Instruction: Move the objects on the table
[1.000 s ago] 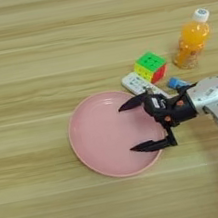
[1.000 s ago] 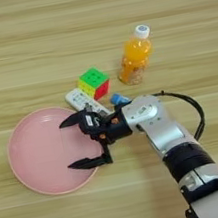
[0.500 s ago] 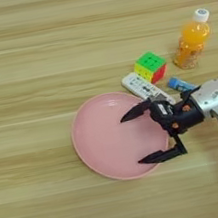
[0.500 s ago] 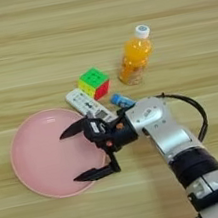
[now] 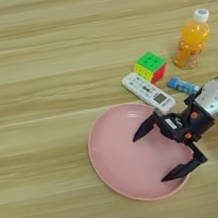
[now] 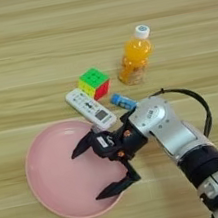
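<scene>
**Desk:** What have you got on the worktop [image 5: 33,68] right now?

**Me:** I see the pink plate [image 5: 119,167] lying flat toward the near side, left of my arm. My right gripper [image 6: 93,170] hangs over the plate's right half with its two black fingers [image 6: 114,186] spread wide, one tip pointing toward the plate's middle, the other near the plate's near rim. Nothing sits between them. I can't tell whether the tips touch the plate surface or float just above it.

**Desk:** And the other pieces?

**Me:** The orange-drink bottle [image 6: 134,57] stands upright, white cap on, at the far right, well apart from the plate. The blue tube [image 6: 123,101] lies flat just beside my silver forearm [image 6: 174,135], between the bottle and the plate. I also have a white remote control [image 5: 148,92] lying diagonally, its near end right at the plate's far rim, perhaps just overlapping it. A colour cube [image 5: 150,66], green face up, with yellow and red sides showing, sits just beyond the remote's far end, close to it.

**Desk:** Anything on the plate?

**Me:** Only the shadow of my fingers, as far as I can see.
</scene>
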Controlling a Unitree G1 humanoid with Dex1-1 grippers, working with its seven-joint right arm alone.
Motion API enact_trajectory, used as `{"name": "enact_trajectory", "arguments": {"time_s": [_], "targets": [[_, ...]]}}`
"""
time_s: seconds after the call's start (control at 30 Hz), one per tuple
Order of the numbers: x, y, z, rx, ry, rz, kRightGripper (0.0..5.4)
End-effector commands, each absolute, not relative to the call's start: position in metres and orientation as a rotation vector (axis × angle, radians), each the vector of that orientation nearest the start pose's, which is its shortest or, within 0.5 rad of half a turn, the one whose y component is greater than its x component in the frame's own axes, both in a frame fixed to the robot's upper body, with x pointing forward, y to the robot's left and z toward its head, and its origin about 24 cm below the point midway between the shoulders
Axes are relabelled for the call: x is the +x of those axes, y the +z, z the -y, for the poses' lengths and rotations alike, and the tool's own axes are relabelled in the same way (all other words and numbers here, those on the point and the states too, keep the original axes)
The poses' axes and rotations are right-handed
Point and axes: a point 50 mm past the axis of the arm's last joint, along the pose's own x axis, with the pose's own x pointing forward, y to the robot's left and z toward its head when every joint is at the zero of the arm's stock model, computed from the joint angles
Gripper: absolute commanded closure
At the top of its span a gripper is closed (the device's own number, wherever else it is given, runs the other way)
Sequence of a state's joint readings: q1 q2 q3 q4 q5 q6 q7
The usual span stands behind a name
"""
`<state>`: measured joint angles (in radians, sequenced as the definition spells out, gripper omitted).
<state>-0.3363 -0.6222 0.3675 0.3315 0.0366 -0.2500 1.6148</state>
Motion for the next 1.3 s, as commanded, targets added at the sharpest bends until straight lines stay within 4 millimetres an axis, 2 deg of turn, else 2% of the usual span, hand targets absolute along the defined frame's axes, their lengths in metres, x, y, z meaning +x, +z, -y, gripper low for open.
{"name": "enact_trajectory", "arguments": {"time_s": [0.03,0.27,0.4,0.63,1.0,1.13,1.3], "targets": [[0.256,0.066,0.184,-0.755,1.84,-0.421,0.05],[0.252,0.065,0.186,-0.744,1.906,-0.483,0.05],[0.246,0.069,0.181,-0.743,1.978,-0.483,0.05],[0.249,0.074,0.161,-0.766,2.046,-0.407,0.05],[0.24,0.093,0.111,-0.654,2.134,-0.118,0.05],[0.235,0.102,0.102,-0.605,2.148,-0.058,0.05],[0.231,0.105,0.099,-0.603,2.16,-0.04,0.05]]}}
